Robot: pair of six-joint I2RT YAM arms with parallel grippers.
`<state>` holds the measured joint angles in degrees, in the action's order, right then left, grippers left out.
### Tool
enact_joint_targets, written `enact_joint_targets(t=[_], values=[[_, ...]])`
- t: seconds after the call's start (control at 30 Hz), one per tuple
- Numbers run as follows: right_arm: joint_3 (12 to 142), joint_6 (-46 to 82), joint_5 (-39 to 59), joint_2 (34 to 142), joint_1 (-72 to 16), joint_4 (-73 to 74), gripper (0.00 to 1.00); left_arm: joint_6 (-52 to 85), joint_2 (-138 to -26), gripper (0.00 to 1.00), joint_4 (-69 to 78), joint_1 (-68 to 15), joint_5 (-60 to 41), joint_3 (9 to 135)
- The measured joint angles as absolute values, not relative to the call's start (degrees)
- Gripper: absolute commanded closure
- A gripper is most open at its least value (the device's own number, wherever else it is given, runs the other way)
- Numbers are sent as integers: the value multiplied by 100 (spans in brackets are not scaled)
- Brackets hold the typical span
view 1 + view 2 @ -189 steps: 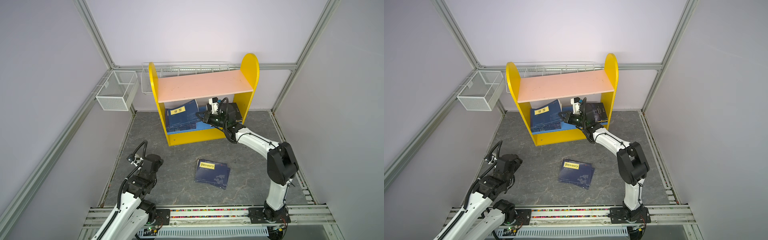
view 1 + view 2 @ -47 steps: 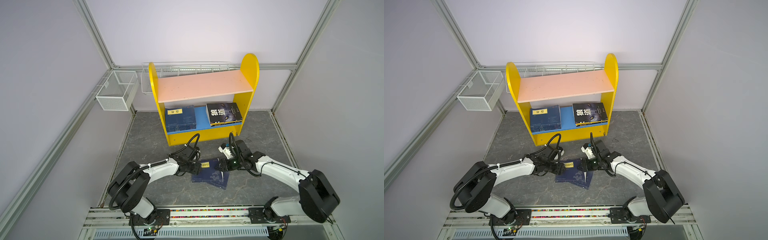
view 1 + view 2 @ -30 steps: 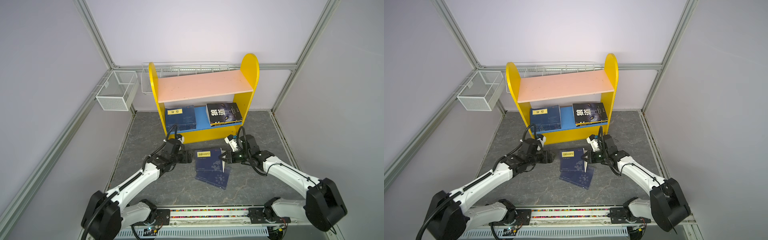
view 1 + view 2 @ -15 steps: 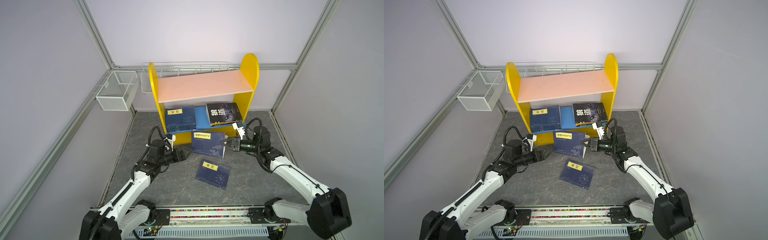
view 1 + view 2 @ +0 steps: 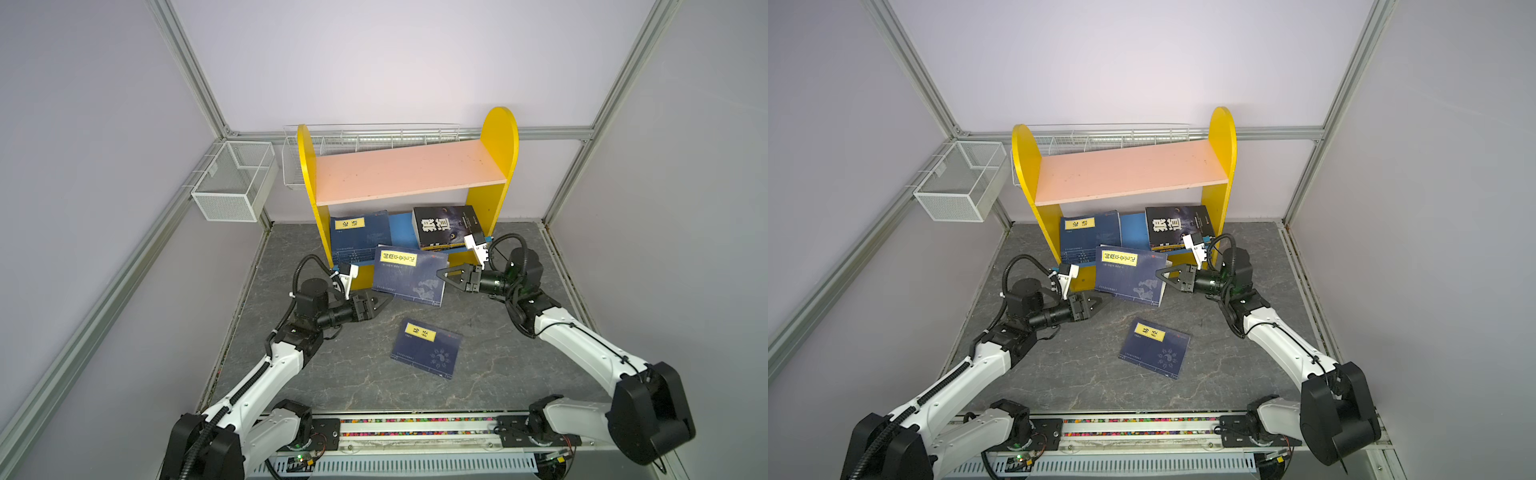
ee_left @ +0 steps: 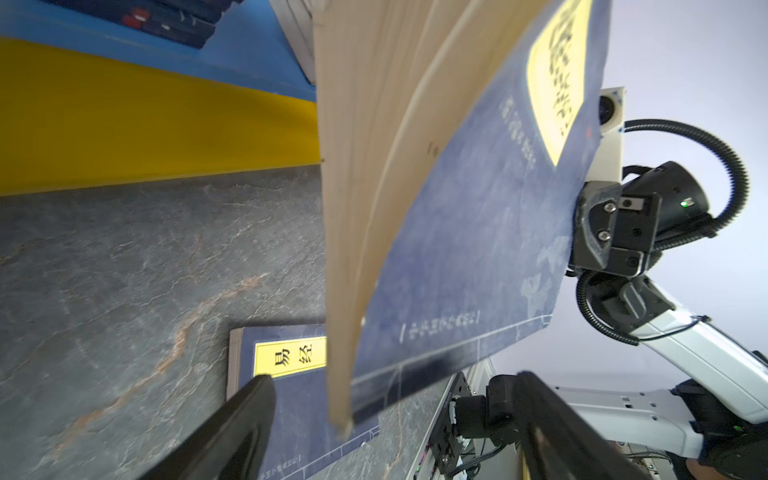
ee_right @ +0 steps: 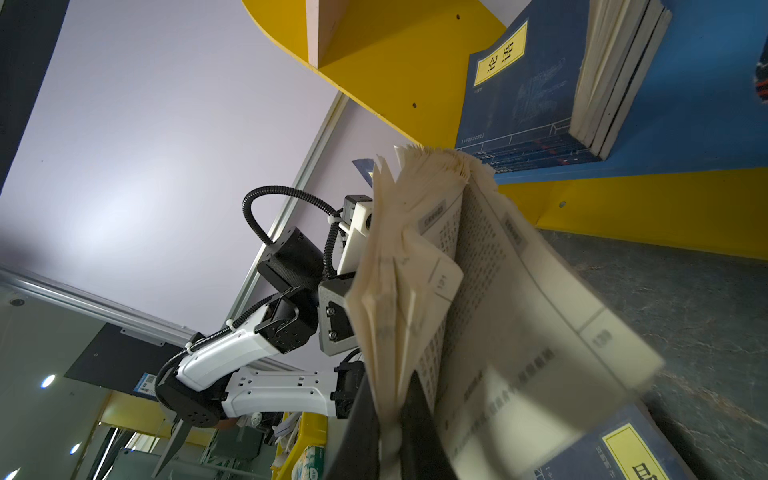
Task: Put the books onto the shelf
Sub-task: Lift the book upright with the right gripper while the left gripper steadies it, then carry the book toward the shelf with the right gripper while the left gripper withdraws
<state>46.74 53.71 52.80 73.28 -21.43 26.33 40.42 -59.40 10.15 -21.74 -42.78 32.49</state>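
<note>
The right gripper [image 5: 443, 276] was clamped fully onto the edge of 1 navy-blue book [image 5: 409, 276] and held it off the floor directly in front of the shelf [image 5: 407, 172], cover upward, with its upper edge overlapping the front lip of the shelf's blue lower board [image 5: 401, 232] in both top views. In the right wrist view, the loose pages [image 7: 478, 311] fanned out and sagged from the closed fingers [image 7: 419, 436]. The left gripper [image 5: 384, 300] stood in front of the shelf beside the held book's free corner, with jaws spread wide and nothing gripped. On the lower board lay a stack of navy-blue books [image 5: 359, 237] and, beside it, a black book [image 5: 446, 226]. 1 further navy-blue book [image 5: 428, 349] lay flat on the floor, farther out from the shelf.
</note>
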Motion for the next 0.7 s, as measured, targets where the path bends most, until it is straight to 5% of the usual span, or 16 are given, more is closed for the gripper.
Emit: enact_joint_targets(t=[0.17,0.37,0.43,0.47,0.57,0.7], values=[[4672,5406,5509,7332,-2272,2679,93,4191,-5948,25,1498,-2174,-4344,3247],[4681,5135,5520,7332,-2303,2303,92,4425,-6163,82,1835,-2163,-4504,3269],[4705,4954,5430,7332,-2296,2010,90,4506,-6224,94,1887,-2156,-4589,3271],[4722,4873,5369,7332,-2292,1841,84,4528,-6228,97,1920,-2154,-4615,3273],[4783,4595,5076,7330,-2180,1253,47,4565,-6173,100,1977,-2150,-4613,3293],[4816,4268,4469,7164,-1997,626,34,4539,-5933,100,1841,-2145,-4233,3262]])
